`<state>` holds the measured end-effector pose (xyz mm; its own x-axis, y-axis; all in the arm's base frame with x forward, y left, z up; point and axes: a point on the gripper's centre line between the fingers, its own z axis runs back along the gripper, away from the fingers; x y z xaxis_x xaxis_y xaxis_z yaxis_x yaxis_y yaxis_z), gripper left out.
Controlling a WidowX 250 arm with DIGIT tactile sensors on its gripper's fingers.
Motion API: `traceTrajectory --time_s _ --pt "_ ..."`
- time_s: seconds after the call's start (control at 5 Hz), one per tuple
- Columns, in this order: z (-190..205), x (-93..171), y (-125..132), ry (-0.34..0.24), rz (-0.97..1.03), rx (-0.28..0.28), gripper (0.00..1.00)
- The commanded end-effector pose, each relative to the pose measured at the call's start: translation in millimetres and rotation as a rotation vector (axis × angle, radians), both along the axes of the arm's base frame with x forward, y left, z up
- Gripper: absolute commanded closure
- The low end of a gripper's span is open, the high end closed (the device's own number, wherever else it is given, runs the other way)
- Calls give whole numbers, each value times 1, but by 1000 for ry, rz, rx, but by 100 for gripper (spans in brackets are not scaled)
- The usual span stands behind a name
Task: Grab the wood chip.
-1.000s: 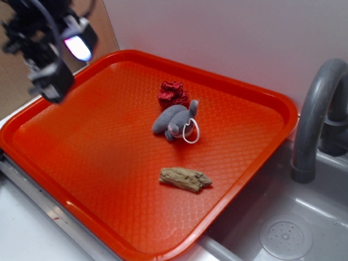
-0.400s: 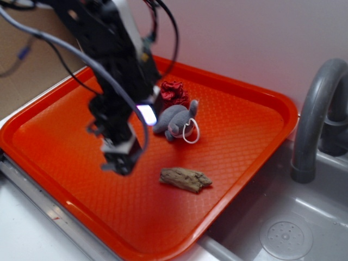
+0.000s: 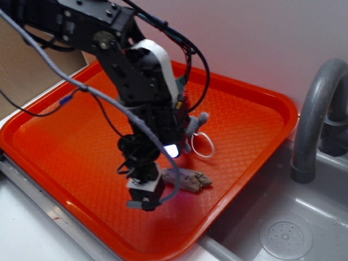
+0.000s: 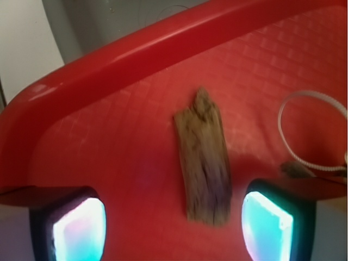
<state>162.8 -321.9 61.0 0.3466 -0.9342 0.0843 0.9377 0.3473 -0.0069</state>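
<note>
Brown wood chip (image 4: 202, 157) now lies below the open gripper (image 4: 174, 220), which has moved from the upper left of the frame to above it, ready to descend.

Black jointed arm (image 3: 136, 81), white cover panel, trailing grey and black cables.

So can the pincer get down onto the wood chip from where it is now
Probably yes. The pincer hangs open above the wood chip, nothing lying between its fingers; only the white ring sits off to one side.
</note>
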Motion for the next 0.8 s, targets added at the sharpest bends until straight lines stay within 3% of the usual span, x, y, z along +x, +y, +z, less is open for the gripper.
traceTrajectory --time_s 0.0,0.4,0.6 --pt "1 1 -13 -16 42 -29 0" --pt "-8 5 -16 4 38 -5 0" --pt "-10 -3 -17 -4 0 25 100"
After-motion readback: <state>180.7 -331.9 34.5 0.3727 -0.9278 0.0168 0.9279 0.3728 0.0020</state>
